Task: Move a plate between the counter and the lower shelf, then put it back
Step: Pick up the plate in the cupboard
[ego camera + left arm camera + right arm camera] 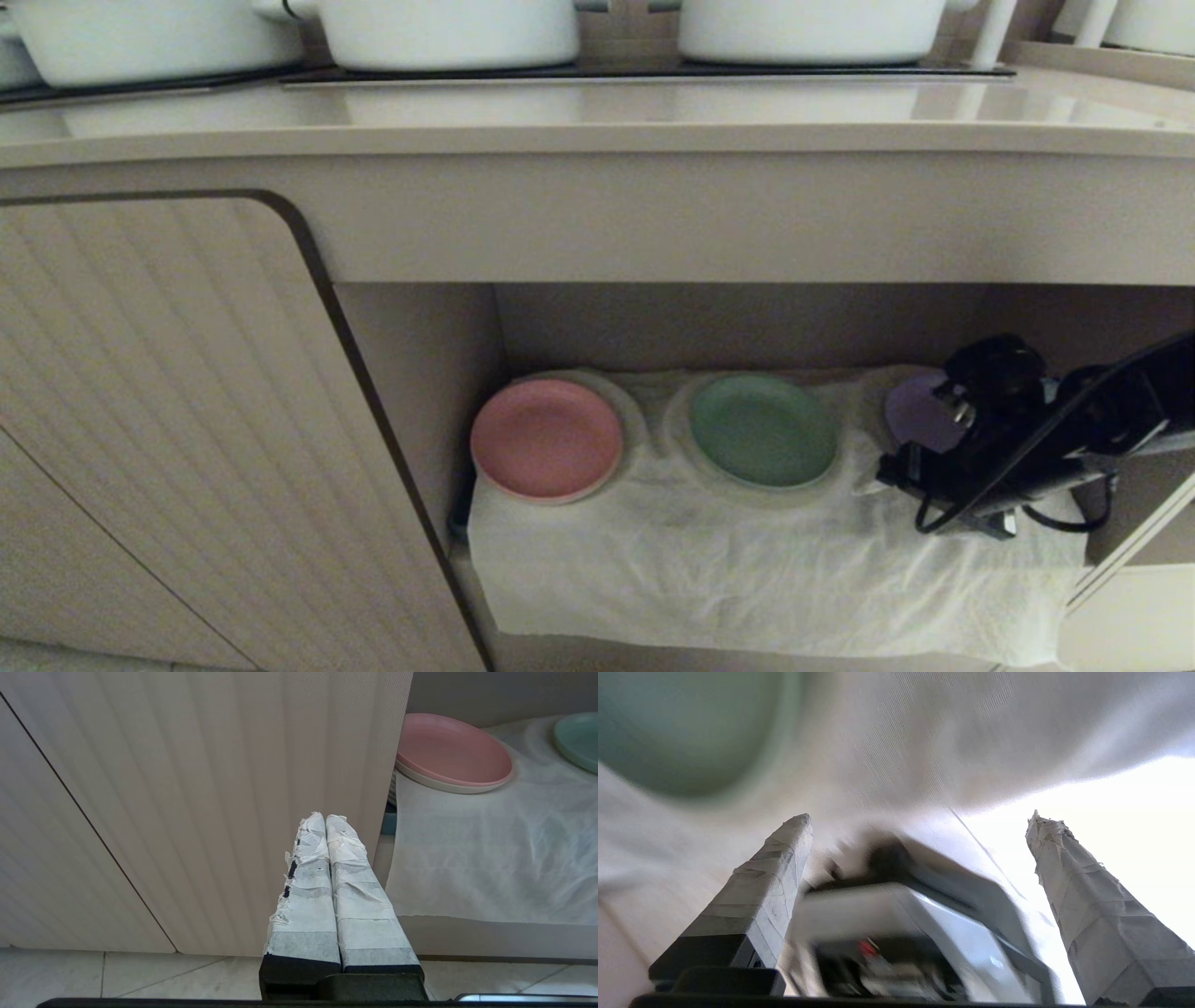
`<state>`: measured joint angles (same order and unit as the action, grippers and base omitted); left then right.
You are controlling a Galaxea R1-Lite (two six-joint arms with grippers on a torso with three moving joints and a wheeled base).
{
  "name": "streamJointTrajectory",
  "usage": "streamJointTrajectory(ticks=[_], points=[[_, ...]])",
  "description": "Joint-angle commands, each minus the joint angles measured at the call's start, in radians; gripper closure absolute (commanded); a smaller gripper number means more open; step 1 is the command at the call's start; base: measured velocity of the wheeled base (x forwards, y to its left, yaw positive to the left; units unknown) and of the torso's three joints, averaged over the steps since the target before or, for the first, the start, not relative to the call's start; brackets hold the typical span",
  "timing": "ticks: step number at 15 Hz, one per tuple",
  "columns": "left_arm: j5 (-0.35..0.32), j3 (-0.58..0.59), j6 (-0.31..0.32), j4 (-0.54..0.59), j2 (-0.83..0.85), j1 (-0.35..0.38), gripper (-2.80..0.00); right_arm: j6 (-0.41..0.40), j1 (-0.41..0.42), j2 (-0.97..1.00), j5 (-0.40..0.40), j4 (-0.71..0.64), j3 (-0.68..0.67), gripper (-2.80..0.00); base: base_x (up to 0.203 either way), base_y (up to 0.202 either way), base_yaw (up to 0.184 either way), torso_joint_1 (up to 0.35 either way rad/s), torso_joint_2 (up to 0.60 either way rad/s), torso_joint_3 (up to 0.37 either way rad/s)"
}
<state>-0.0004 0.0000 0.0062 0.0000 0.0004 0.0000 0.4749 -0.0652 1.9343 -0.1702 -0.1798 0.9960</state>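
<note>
- The green plate [764,429] lies flat on the lower shelf [766,579], seated on a round mound in the wrinkled white cloth [709,560] that drapes the ledge, at the middle of a row of three.
- A pink plate [546,439] sits just beside it toward the robot's left, near the recess wall; a purple plate [920,411] sits toward the robot's right, partly hidden behind the right arm.
- The right end effector [920,826] is at the right end of the shelf, released, its two taped fingers [784,858] spread wide with nothing between them.
- From that end effector the green plate lies toward the robot's left, near but apart; the right wrist view shows its rim at the frame's edge, outside the open jaws.
- Being round, the plate offers no long axis; any grip would likely fall on its low raised rim, and the nearest rim section faces the right arm.
- The right arm is clearly the nearer one. The left end effector [327,821] hangs low in front of the ribbed cabinet door [168,420], clenched with its taped fingers pressed together and empty, to the left of the pink plate.
- Above, the table [597,121] carries white pots [448,28] on black hob panels; its front strip is where the plate would go.
- Judged from this layout, the plate rests on the shelf with no grip on it, so the lift to the table is yet to come.
</note>
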Motion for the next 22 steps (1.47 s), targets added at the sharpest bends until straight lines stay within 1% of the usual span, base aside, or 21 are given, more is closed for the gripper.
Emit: streamJointTrajectory(ticks=[1,4,6,7,9,10,13,14,15,17,18,20,22], points=[[0.0,0.0,0.001,0.0,0.0,0.0,0.0,-0.025,0.007,-0.052,-0.002,-0.032,-0.017,-2.8,0.0,0.0,0.0,0.0,0.0,0.0],[0.0,0.0,0.0,0.0,0.0,0.0,0.0,-0.102,0.024,-0.113,-0.002,-0.084,-0.074,-2.8,0.0,0.0,0.0,0.0,0.0,0.0],[0.0,0.0,0.0,0.0,0.0,0.0,0.0,-0.144,0.037,-0.148,-0.002,-0.094,-0.112,-2.8,0.0,0.0,0.0,0.0,0.0,0.0],[0.0,0.0,0.001,-0.001,0.0,0.0,0.0,-0.157,0.042,-0.164,-0.002,-0.093,-0.134,0.0,0.0,0.0,0.0,0.0,0.0,0.0],[0.0,0.0,0.0,-0.002,0.0,0.0,0.0,-0.164,0.048,-0.193,-0.002,-0.101,-0.165,0.0,0.0,0.0,0.0,0.0,0.0,0.0],[0.0,0.0,0.001,0.0,0.0,0.0,0.0,-0.165,0.047,-0.211,-0.002,-0.13,-0.179,0.0,0.0,0.0,0.0,0.0,0.0,0.0],[0.0,0.0,0.0,0.0,0.0,0.0,0.0,-0.199,0.047,-0.272,0.002,-0.279,-0.194,0.0,0.0,0.0,0.0,0.0,0.0,0.0],[0.0,0.0,0.0,0.0,0.0,0.0,0.0,-0.222,0.047,-0.3,0.013,-0.327,-0.197,0.0,0.0,0.0,0.0,0.0,0.0,0.0],[0.0,0.0,0.001,-0.001,0.0,0.0,0.0,-0.254,0.047,-0.326,0.042,-0.371,-0.203,0.0,0.0,0.0,0.0,0.0,0.0,0.0],[0.0,0.0,0.001,0.0,0.0,0.0,0.0,-0.37,0.047,-0.386,0.124,-0.437,-0.242,0.0,0.0,0.0,0.0,0.0,0.0,0.0],[0.0,0.0,0.0,0.0,0.0,0.0,0.0,-0.411,0.047,-0.42,0.148,-0.448,-0.269,0.0,0.0,0.0,0.0,0.0,0.0,0.0],[0.0,0.0,0.0,-0.001,0.0,0.0,0.0,-0.476,0.047,-0.495,0.17,-0.458,-0.338,0.0,0.0,0.0,0.0,0.0,0.0,0.0],[0.0,0.0,0.0,0.0,0.0,0.0,0.0,-0.509,0.047,-0.572,0.174,-0.481,-0.391,0.0,0.0,0.0,0.0,0.0,0.0,0.0]])
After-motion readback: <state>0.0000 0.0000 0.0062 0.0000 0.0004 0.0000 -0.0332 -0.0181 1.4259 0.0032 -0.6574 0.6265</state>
